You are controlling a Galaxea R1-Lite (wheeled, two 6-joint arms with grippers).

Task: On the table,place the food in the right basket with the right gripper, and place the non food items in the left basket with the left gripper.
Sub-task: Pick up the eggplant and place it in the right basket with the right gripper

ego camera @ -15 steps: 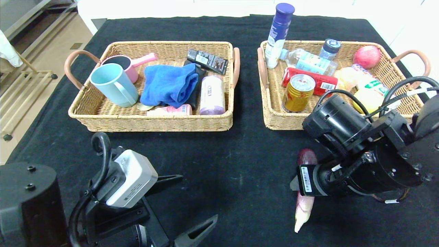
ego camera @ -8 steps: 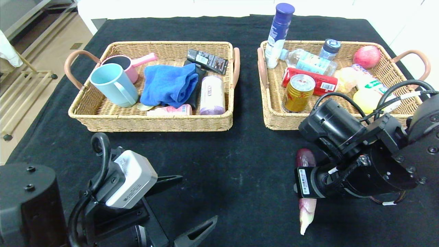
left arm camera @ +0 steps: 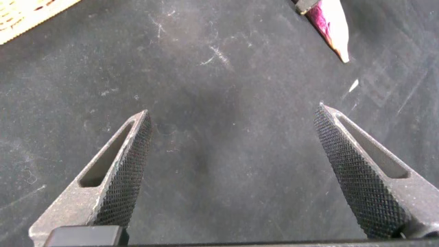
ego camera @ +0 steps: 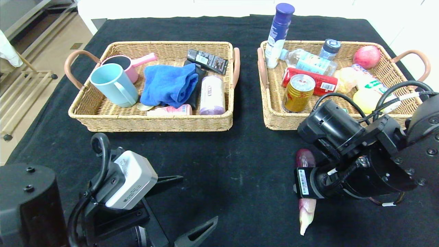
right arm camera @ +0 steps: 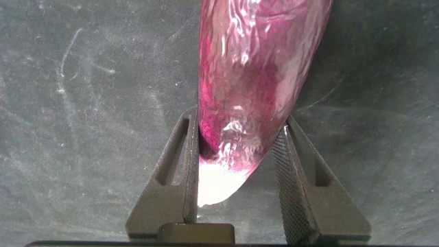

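Observation:
A long purple vegetable in clear wrap (ego camera: 306, 158) with a pale pointed tip lies on the black cloth in front of the right basket (ego camera: 269, 113). My right gripper (right arm camera: 240, 120) straddles it near its pale end, both fingers (right arm camera: 190, 158) pressed against its sides; in the head view the right wrist (ego camera: 346, 171) covers the fingers. The vegetable also shows in the right wrist view (right arm camera: 260, 75). My left gripper (ego camera: 199, 197) is open and empty, low at the near left; in its own view (left arm camera: 233, 110) it hangs over bare cloth. The left basket (ego camera: 154, 124) holds non-food items.
The left basket holds a blue mug (ego camera: 113, 84), pink cup (ego camera: 127, 63), blue towel (ego camera: 169, 84) and white roll (ego camera: 212, 94). The right basket holds a gold can (ego camera: 297, 92), red pack (ego camera: 319, 80), bottles, an apple (ego camera: 366, 56) and a tall white bottle (ego camera: 278, 34).
My right arm has come down a little over the vegetable, and the vegetable's pale tip has shifted slightly to the right. The left arm has not moved.

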